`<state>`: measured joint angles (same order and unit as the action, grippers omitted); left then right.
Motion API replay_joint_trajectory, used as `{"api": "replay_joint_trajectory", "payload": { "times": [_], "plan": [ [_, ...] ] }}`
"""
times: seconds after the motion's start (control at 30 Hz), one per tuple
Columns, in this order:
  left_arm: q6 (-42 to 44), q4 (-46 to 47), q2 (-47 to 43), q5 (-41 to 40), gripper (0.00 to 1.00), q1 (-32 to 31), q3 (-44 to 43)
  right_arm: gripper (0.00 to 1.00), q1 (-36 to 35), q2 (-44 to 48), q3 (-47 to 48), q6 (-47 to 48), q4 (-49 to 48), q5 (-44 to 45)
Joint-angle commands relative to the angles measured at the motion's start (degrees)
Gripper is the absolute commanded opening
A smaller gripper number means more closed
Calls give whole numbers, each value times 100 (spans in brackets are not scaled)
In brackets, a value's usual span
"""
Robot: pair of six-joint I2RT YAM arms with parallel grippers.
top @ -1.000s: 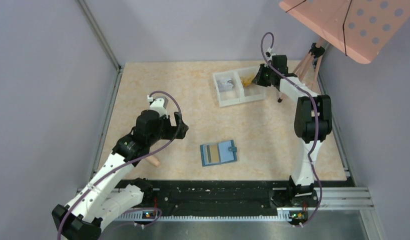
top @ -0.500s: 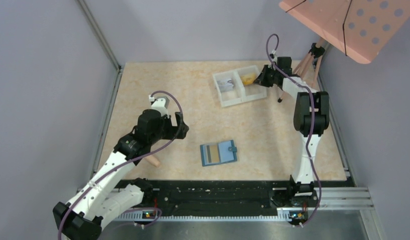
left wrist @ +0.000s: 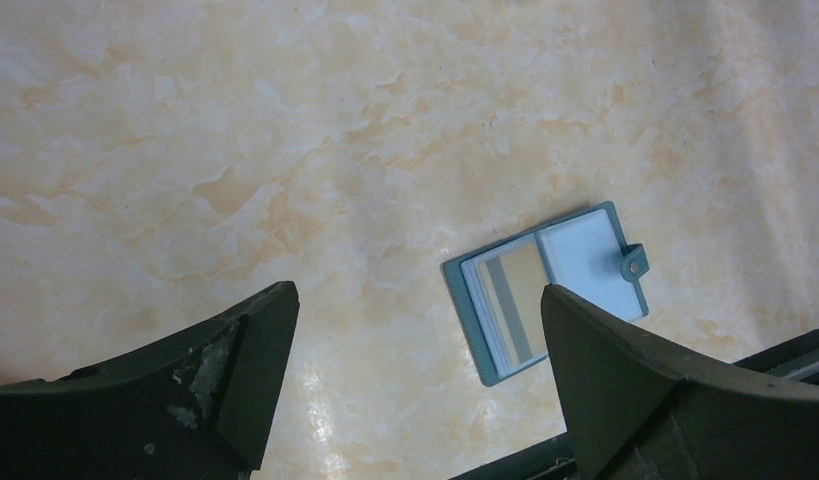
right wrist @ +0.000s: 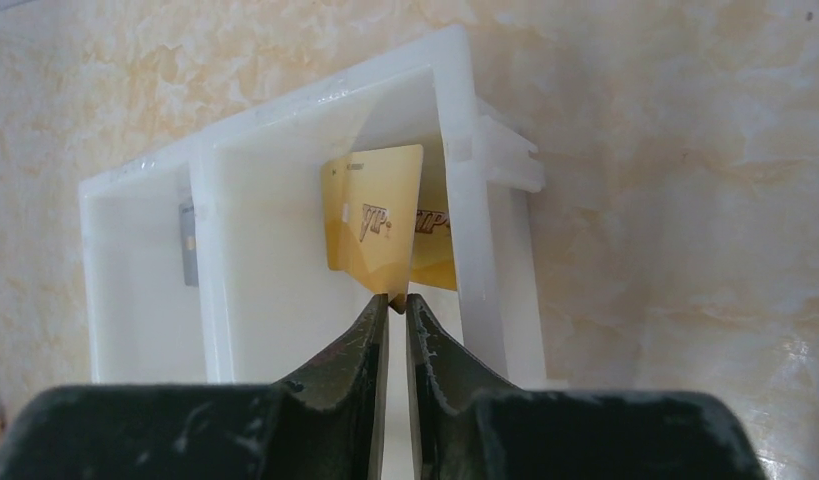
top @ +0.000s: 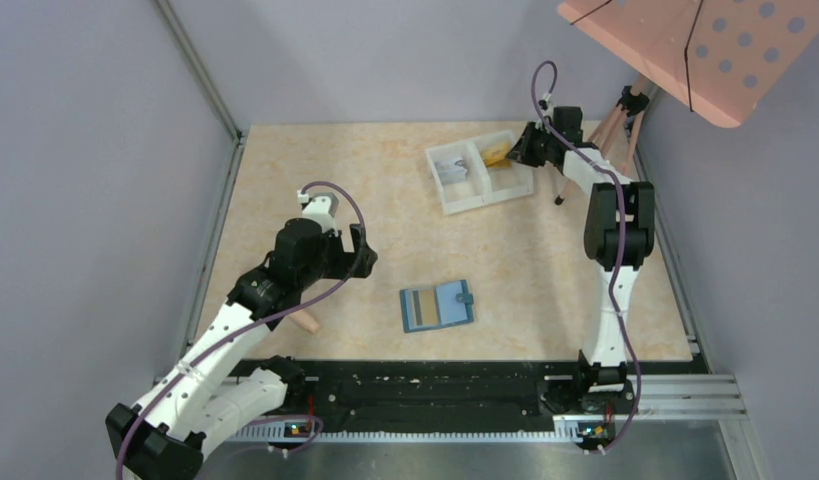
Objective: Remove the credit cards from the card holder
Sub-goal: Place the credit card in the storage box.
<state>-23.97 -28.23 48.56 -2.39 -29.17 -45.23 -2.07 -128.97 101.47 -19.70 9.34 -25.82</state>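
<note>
Right fingers [right wrist: 368, 345] stand a narrow slit apart, the corner of a gold credit card [right wrist: 375, 225] at their tips inside the white tray [right wrist: 465, 150]; whether they grip it I cannot tell. Left fingers [left wrist: 235, 365] are spread wide above the worktop [left wrist: 285, 150], where the card holder [left wrist: 585, 265] lies open

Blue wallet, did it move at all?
No. The blue wallet lies open in the same spot, no nearer the black rail at the table's near edge.

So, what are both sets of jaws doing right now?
Left gripper: jaws wide open, empty.
Right gripper: jaws opening slightly at a corner of the gold card.
</note>
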Motion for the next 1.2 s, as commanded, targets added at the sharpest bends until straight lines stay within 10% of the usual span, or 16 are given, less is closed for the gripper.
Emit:
{"api": "replay_joint_trajectory", "payload": {
  "times": [0.0,1.17],
  "plan": [
    [59,107,27,59,97,-8,-193,13,48,-135,281,58,-32,154],
    [23,71,-66,151,97,-10,-176,33,24,150,562,78,530,772]
  ]
}}
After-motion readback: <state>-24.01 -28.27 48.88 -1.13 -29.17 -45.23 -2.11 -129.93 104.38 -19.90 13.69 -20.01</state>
